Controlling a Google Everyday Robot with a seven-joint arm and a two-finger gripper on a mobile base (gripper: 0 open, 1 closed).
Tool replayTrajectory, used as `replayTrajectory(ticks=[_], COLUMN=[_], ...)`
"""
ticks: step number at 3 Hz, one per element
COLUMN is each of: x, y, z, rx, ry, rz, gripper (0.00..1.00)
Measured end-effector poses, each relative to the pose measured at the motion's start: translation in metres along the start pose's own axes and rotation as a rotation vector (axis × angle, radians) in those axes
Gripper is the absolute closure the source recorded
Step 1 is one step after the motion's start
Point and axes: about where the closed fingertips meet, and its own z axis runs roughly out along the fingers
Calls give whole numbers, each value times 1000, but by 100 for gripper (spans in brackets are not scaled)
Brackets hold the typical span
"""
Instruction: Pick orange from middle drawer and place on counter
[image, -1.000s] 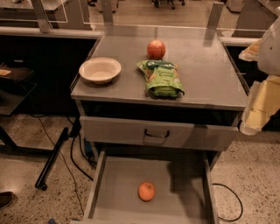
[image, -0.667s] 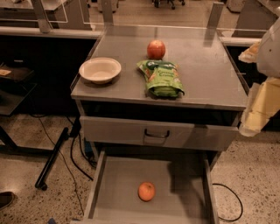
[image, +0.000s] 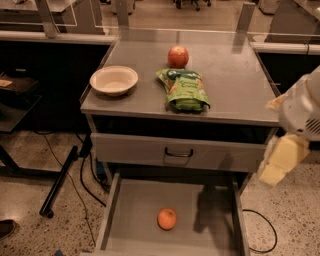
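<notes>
Grey metal middle drawer (image: 135, 200) stands open; the orange (image: 167, 219) lies near the middle of its floor, untouched. Reach not yet begun: your end effector (image: 281, 161) hangs right of the table (image: 235, 75), well apart from the fruit; it is fully open. Next, descend over the orange. Bowl (image: 114, 80), green bag (image: 185, 90) and apple (image: 178, 56) occupy the table's left and middle.

The desk (image: 235, 85) is brushed grey metal with a dull sheen. The open drawer (image: 135, 215) below has the same matt grey metal floor and walls. The 2 fruits are smooth-skinned: the orange (image: 167, 219) faintly glossy, the apple (image: 178, 56) shinier. The bag (image: 184, 90) looks like glossy green plastic film (crinkled), and the bowl (image: 114, 80) is smooth cream. The end effector (image: 277, 167), at the right edge beside the desk, looks like pale matt plastic.
</notes>
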Motion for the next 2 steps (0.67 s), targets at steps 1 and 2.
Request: replayTrajectory(ticks=[1,2], x=[12,16], y=[21,26], z=[49,59], rx=[-70,-85], ry=[-7,-3], rz=[34,40], gripper=[0,0])
